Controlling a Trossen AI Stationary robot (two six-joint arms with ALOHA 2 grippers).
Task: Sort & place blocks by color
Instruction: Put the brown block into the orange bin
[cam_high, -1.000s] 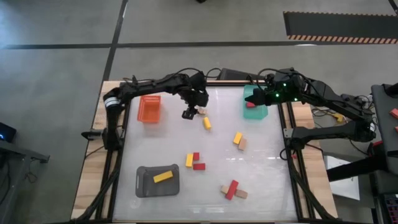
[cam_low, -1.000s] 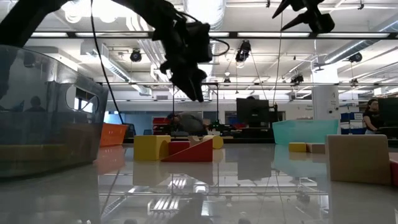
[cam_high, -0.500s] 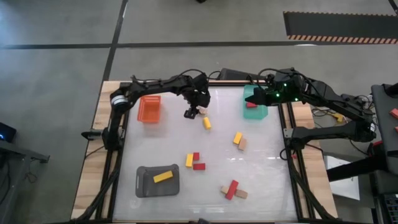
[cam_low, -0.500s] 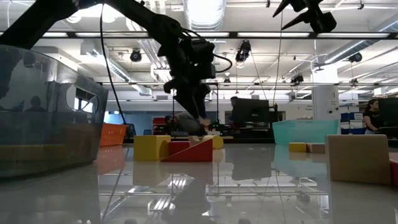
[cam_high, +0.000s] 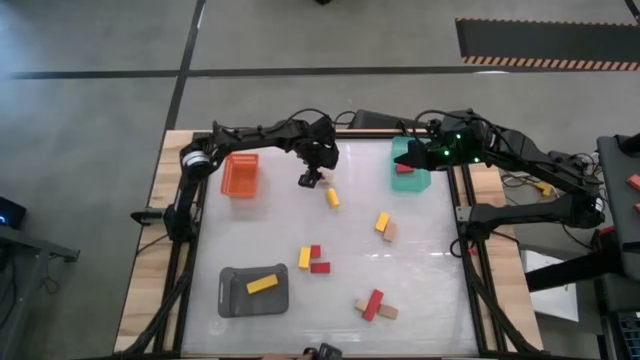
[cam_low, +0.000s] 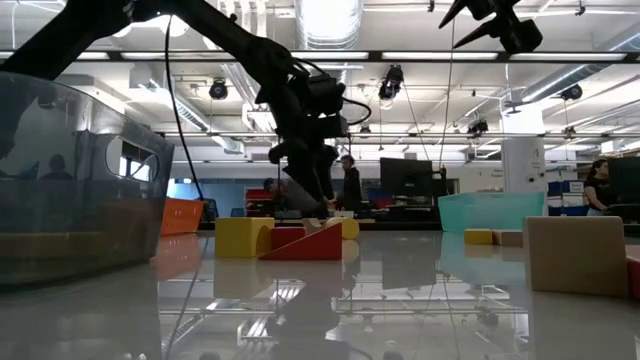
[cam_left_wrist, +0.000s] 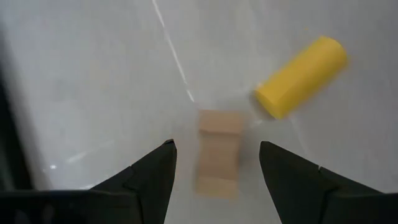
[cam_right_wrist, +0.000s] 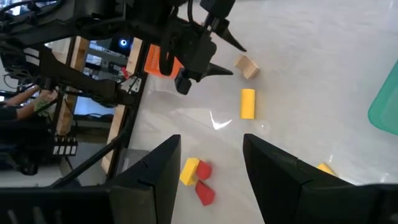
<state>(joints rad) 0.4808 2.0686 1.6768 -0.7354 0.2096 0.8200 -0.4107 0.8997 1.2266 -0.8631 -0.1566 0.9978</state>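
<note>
Lowered further toward the table since the earlier frames, the left gripper (cam_high: 312, 180) is seen hanging with fingers spread over a tan block (cam_left_wrist: 218, 151), which lies on the table (cam_high: 430, 300) just beside a yellow block (cam_high: 332, 197). Nearest the front edge, a red and tan cluster (cam_high: 373, 304) is shown, with a grey tray (cam_high: 253, 292) holding a yellow piece; mid-table, a red and yellow group (cam_high: 313, 259) and a yellow-tan pair (cam_high: 384, 226) are left loose. At the far side, an orange tray (cam_high: 240, 174) and a green tray (cam_high: 410, 164) are set, the right gripper (cam_right_wrist: 208, 162) poised, fingers apart, by the latter. A nudge of the yellow block is judged likely, given how close it lies.
</note>
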